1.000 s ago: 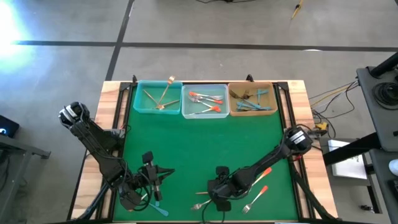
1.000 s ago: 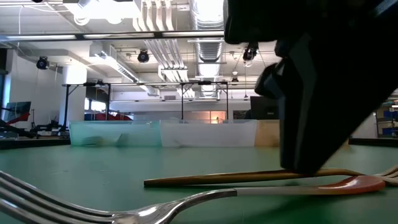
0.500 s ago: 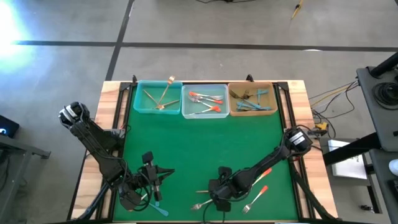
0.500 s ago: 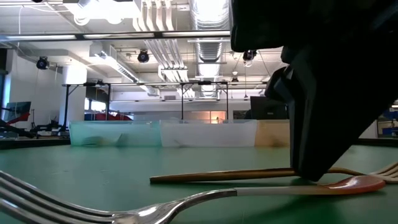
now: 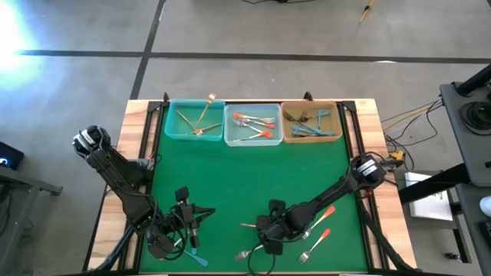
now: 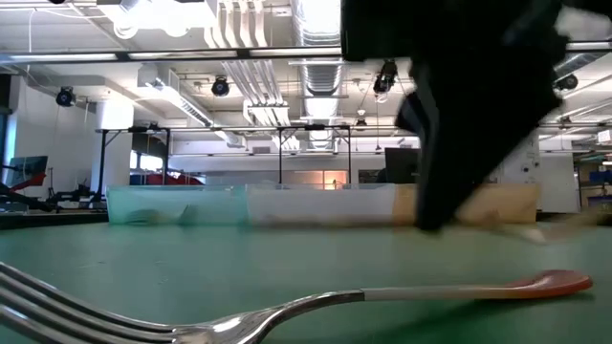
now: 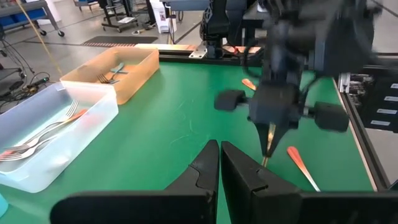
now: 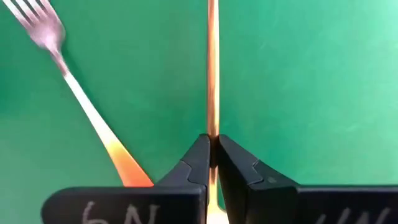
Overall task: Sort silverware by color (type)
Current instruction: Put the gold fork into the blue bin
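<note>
High view: the right gripper (image 5: 265, 228) sits low over the near middle of the green table (image 5: 253, 176), its fingers pinched on a gold fork (image 5: 248, 225) that sticks out toward the left arm. An orange-handled fork (image 5: 247, 254) lies just nearer the table's front edge, and two more orange-handled forks (image 5: 316, 241) lie beside the right arm. The left gripper (image 5: 193, 230) waits near the front left corner, with a blue-handled fork (image 5: 195, 256) beside it. At the far edge stand three bins: the left bin (image 5: 196, 120) with gold forks, the middle bin (image 5: 253, 124) with orange-handled ones, the right bin (image 5: 311, 123) with blue-handled ones.

Low view: one orange-handled fork (image 6: 316, 308) lies flat on the mat close to the camera. The dark gripper (image 6: 469, 115) hangs above the table; whatever it holds is blurred.

Left wrist view: the left fingers (image 7: 205, 174) are drawn together with nothing between them. Farther off, the right gripper (image 7: 272, 140) points down with the gold fork (image 7: 269, 138) between its tips.

Right wrist view: the right fingers (image 8: 194, 163) are clamped narrowly on the gold fork's (image 8: 212, 68) slim handle, which runs straight out between them. An orange-handled fork (image 8: 81, 102) lies on the mat beside it, apart from the fingers.
</note>
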Controlling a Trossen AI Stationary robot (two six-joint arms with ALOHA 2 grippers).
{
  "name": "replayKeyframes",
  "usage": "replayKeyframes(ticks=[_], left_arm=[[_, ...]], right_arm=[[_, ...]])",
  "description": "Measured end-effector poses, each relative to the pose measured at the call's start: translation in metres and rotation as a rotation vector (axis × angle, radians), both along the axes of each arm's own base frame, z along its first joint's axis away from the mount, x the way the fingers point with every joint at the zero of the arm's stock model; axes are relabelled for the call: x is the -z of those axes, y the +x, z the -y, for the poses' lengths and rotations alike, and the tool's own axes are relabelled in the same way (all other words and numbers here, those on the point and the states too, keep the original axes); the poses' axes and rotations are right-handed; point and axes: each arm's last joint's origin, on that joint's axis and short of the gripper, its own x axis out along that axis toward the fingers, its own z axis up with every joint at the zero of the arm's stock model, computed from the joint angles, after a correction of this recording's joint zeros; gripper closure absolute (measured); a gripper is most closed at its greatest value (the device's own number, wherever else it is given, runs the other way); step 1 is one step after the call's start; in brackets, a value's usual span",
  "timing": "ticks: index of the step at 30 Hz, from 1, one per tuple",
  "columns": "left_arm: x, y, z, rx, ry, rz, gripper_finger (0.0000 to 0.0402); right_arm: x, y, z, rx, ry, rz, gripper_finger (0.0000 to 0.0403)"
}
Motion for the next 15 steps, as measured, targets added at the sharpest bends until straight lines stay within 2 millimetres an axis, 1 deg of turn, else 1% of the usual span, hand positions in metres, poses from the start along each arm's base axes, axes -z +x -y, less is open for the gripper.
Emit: replayKeyframes(ticks=[5, 7, 10, 15], left_arm=[[0.000, 0.000, 0.000, -0.005, -0.002, 0.007, 0.0401], [-0.001, 0.000, 0.000, -0.014, -0.010, 0.018, 0.0401], [0.000, 0.001, -0.001, -0.078, -0.010, 0.066, 0.0401], [0.022, 0.001, 0.002, -0.165, 0.086, 0.103, 0.0401]], right_arm=[[-0.043, -0.003, 0.015, 0.004, -0.065, 0.124, 0.0393], [-0.057, -0.007, 0.023, 0.012, -0.117, 0.163, 0.0393], [-0.085, -0.016, 0.035, 0.032, -0.217, 0.239, 0.0393], [-0.130, -0.041, 0.056, 0.106, -0.416, 0.343, 0.0393]])
